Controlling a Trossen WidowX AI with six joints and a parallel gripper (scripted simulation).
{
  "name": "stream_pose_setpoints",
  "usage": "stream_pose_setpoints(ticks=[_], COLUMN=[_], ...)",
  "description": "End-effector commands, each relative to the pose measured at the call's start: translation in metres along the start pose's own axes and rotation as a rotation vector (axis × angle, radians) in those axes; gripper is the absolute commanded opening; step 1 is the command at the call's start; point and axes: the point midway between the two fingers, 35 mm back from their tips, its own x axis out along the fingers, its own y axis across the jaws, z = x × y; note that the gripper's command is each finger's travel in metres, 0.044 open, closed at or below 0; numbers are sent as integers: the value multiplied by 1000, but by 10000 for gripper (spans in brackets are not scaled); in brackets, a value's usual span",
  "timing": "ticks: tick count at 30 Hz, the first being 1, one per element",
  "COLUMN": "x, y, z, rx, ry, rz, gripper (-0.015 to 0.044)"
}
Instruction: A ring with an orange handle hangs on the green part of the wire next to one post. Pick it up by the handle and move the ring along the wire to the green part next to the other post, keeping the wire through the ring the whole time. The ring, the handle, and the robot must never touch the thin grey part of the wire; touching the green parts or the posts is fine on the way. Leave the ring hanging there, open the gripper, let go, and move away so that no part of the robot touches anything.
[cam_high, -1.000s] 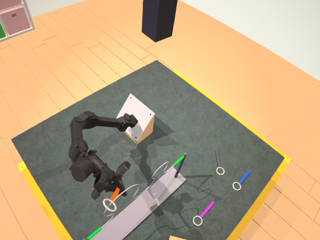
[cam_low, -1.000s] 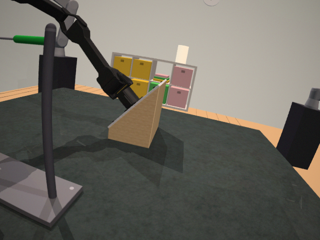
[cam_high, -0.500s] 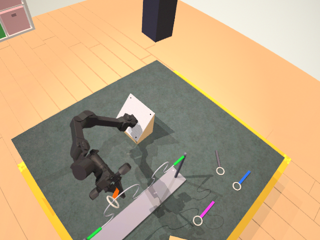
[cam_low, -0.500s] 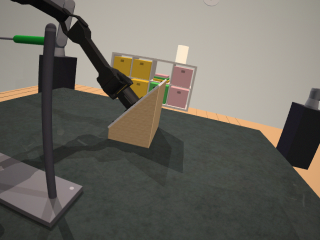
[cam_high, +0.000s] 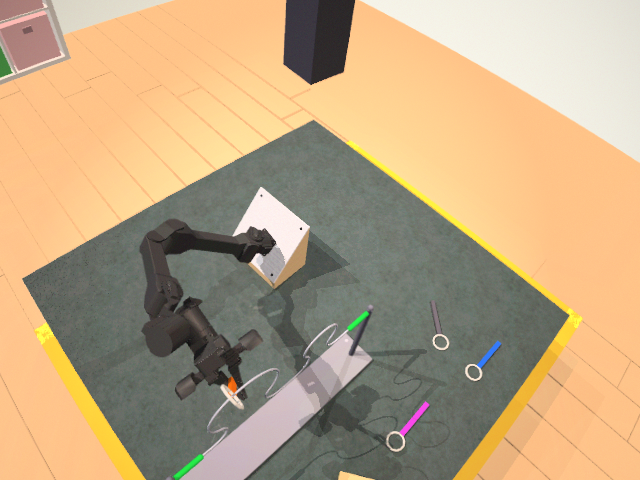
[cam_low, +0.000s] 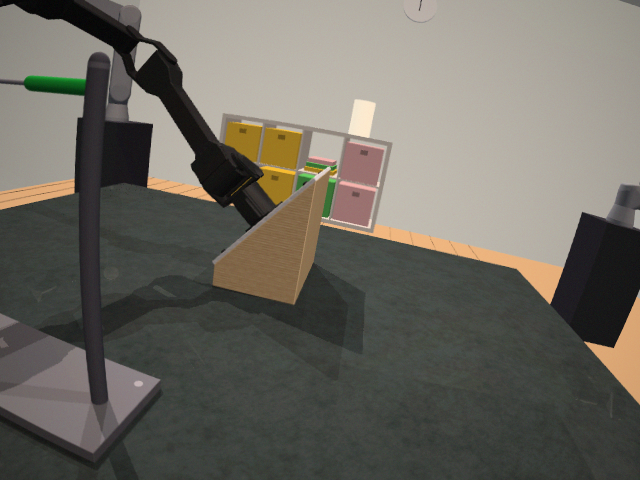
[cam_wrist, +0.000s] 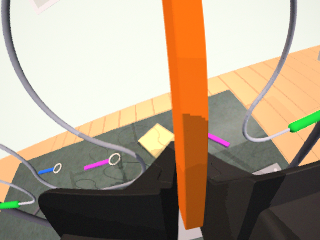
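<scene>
Ring (cam_high: 239, 404), pale, at the grey wire (cam_high: 278, 373) (cam_wrist: 55, 119), just beyond the fingertips; top view shows it nearly edge-on. Wire appears to pass through it; exact contact unclear. Orange handle (cam_high: 232, 385) (cam_wrist: 190, 115) is pinched between the gripper (cam_high: 233, 390) (cam_wrist: 178, 147) fingers, pads closed on its sides. Ring sits between the two green sections, well apart from both: one green section (cam_high: 188, 467) beside the near-edge post, other green section (cam_high: 358, 320) (cam_low: 54, 84) at the far post (cam_high: 360, 333) (cam_low: 92, 232). Long grey base plate (cam_high: 289, 413) (cam_low: 46, 382) lies below and beside the fingers. Black arm (cam_high: 155, 263) (cam_low: 180, 113) reaches back from the fingers to the wedge-shaped mount (cam_high: 297, 258) (cam_low: 268, 263). Well apart from the fingers, past the base plate, loose ringed wands lie on the dark mat (cam_high: 382, 248) (cam_low: 413, 361): grey-handled wand (cam_high: 436, 318), blue-handled wand (cam_high: 489, 354) (cam_wrist: 46, 171), magenta-handled wand (cam_high: 414, 418) (cam_wrist: 96, 164).
</scene>
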Motion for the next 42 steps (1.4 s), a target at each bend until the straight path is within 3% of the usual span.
stream_pose_setpoints(ticks=[1,42], x=[0,-1], y=[-2,-22], z=[0,6], rx=[-48,-510], ry=[-7,-69], rz=[-23,-237], gripper=[-150,-150])
